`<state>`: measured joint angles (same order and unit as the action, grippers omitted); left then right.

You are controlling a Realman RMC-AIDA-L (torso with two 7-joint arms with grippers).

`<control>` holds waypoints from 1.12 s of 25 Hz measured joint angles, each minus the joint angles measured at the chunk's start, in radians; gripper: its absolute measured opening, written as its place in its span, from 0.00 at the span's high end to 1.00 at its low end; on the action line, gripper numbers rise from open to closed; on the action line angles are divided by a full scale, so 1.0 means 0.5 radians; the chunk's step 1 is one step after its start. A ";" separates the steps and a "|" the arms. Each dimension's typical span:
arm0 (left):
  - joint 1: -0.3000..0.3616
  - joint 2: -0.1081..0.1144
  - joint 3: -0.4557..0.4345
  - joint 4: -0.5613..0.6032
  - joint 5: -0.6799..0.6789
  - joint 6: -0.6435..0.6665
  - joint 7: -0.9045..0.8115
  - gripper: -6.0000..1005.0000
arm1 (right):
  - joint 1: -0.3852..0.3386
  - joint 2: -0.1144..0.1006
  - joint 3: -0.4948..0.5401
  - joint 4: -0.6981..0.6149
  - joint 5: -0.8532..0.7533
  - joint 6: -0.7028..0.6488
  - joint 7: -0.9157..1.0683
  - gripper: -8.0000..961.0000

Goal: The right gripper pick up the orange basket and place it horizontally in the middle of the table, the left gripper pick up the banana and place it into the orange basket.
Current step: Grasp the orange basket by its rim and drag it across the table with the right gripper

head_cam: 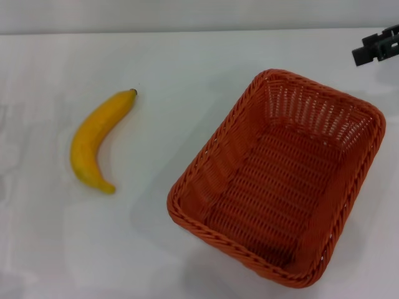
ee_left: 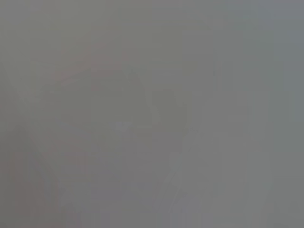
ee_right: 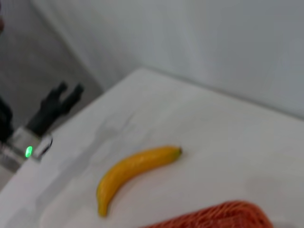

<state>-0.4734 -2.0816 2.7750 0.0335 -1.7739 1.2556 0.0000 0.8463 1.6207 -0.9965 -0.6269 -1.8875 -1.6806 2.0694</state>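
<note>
On table (head_cam: 187,62): banana (head_cam: 96,140) beside orange basket (head_cam: 280,180).

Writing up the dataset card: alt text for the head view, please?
An empty orange basket sits askew on the right of a white table, with a banana lying apart from it on the left, stem pointing away from the robot. Only a black piece of the right gripper shows, at the far right corner, touching nothing.
</note>
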 joint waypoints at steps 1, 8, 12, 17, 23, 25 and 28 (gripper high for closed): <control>-0.001 0.000 0.000 0.000 0.001 0.000 0.000 0.13 | 0.023 0.006 -0.001 -0.010 -0.046 -0.023 0.004 0.09; -0.001 0.000 0.000 0.001 0.002 -0.007 0.000 0.13 | 0.110 0.159 -0.004 -0.215 -0.406 -0.125 0.021 0.09; -0.001 0.000 0.000 0.001 0.002 -0.008 0.000 0.13 | 0.121 0.270 0.001 -0.411 -0.558 -0.123 0.067 0.09; -0.001 0.002 0.000 0.000 0.002 -0.008 0.000 0.13 | 0.142 0.322 0.014 -0.491 -0.582 -0.044 0.094 0.09; 0.000 0.003 0.000 0.000 0.001 -0.008 0.005 0.13 | 0.140 0.373 0.000 -0.492 -0.690 0.174 0.097 0.09; 0.002 0.003 0.000 0.000 0.001 -0.008 0.006 0.13 | 0.144 0.400 0.000 -0.489 -0.770 0.216 0.098 0.09; 0.002 0.003 0.000 0.000 0.001 -0.008 0.006 0.13 | 0.145 0.444 -0.001 -0.497 -0.863 0.244 0.099 0.09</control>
<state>-0.4722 -2.0800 2.7749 0.0337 -1.7733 1.2517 0.0031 0.9190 1.8429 -0.9969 -0.8755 -2.3192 -1.5588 2.1189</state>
